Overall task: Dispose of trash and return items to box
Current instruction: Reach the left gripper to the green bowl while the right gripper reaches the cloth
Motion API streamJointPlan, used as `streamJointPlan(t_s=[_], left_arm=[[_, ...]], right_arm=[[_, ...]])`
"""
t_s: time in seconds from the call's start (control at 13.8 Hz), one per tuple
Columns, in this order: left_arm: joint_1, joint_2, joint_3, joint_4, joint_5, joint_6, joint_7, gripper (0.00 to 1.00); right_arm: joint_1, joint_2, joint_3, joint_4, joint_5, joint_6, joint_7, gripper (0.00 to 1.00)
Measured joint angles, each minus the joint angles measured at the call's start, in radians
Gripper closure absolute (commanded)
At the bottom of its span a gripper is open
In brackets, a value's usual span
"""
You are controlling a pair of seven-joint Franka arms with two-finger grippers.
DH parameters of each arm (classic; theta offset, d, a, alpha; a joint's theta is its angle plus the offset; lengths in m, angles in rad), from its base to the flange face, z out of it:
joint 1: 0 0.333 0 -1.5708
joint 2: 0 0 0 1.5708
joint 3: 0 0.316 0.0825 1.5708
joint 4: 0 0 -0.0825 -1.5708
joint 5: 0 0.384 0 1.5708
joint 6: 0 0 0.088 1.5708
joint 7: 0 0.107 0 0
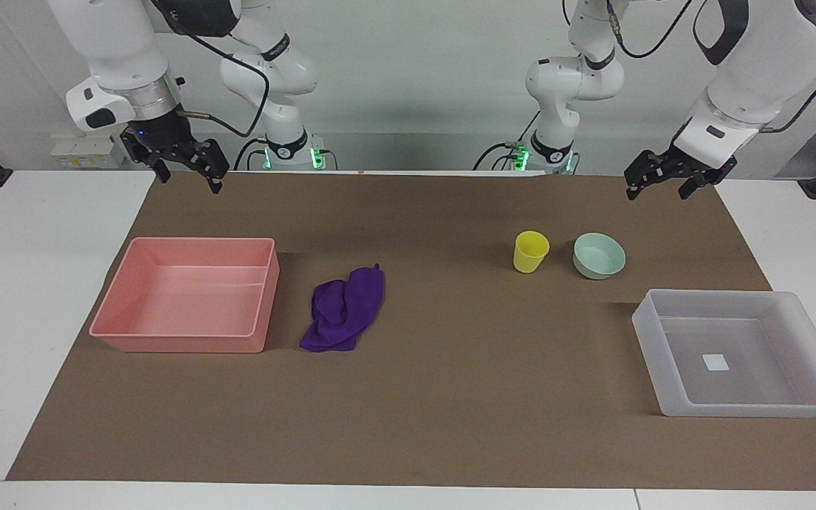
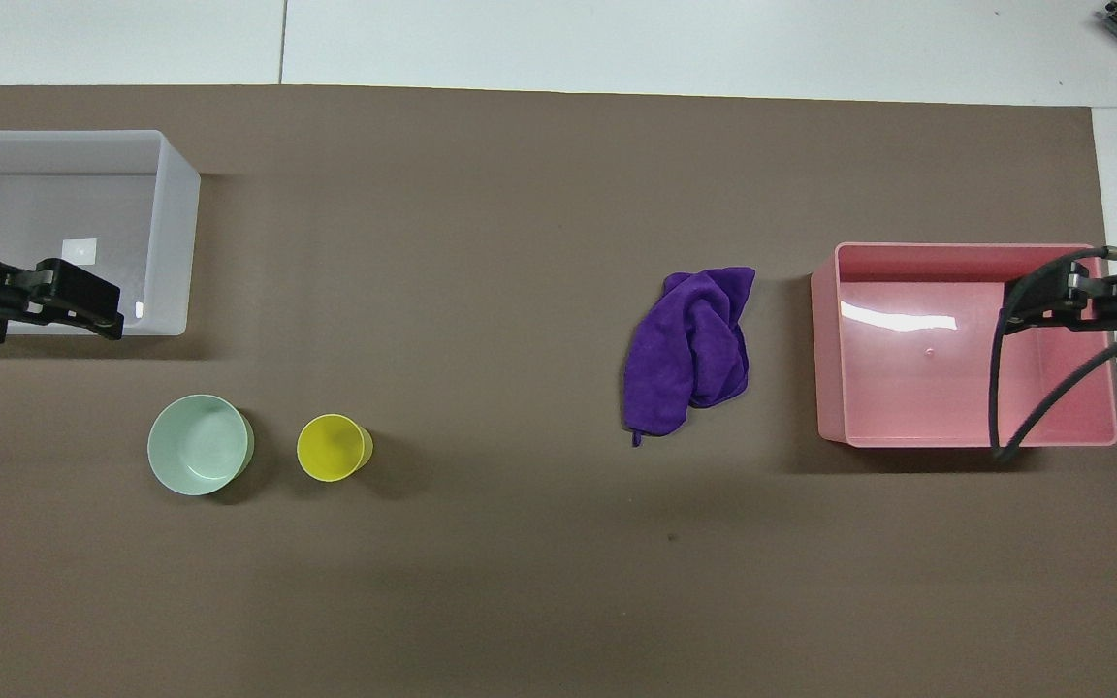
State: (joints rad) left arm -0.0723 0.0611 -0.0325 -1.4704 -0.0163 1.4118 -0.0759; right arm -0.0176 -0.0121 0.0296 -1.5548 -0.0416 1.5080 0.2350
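The purple cloth (image 1: pixel 344 312) (image 2: pixel 689 349) lies crumpled on the brown mat beside the pink tray. The yellow cup (image 1: pixel 530 251) (image 2: pixel 333 447) stands upright beside the mint-green bowl (image 1: pixel 598 256) (image 2: pixel 200 444), toward the left arm's end. The translucent box (image 1: pixel 723 295) (image 2: pixel 175 242), with a white sticker inside, sits farther from the robots than the bowl. My left gripper (image 1: pixel 657 193) (image 2: pixel 93 305) hangs open and empty, raised near the translucent box. My right gripper (image 1: pixel 190 184) (image 2: pixel 1029 296) hangs open and empty, raised over the pink tray. Both arms wait.
A pink opaque tray (image 1: pixel 181 344) (image 2: pixel 825 349), with nothing in it, sits at the right arm's end of the mat. The brown mat (image 1: pixel 450 397) covers most of the white table. A black cable from the right arm hangs over the pink tray in the overhead view.
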Motion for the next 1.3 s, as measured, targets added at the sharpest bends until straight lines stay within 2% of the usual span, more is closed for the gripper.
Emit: streamJointPlan(t_s=[0.51, 0.87, 1.01, 1.3], left_arm=[[0.002, -0.001, 0.003, 0.004, 0.000, -0.003, 0.000, 0.00], [0.001, -0.010, 0.000, -0.036, 0.000, -0.076, 0.000, 0.00], [0.004, -0.021, 0.004, -0.124, 0.000, -0.035, 0.000, 0.00], [0.034, -0.138, 0.007, -0.488, 0.000, 0.258, 0.015, 0.00]], right_arm=[[0.000, 0.000, 0.000, 0.000, 0.000, 0.000, 0.000, 0.00], [-0.001, 0.000, 0.000, -0.001, 0.000, 0.004, 0.000, 0.00], [-0.003, 0.000, -0.003, -0.003, 0.000, 0.017, 0.000, 0.00], [-0.008, 0.001, -0.010, -0.016, 0.000, 0.077, 0.000, 0.00]])
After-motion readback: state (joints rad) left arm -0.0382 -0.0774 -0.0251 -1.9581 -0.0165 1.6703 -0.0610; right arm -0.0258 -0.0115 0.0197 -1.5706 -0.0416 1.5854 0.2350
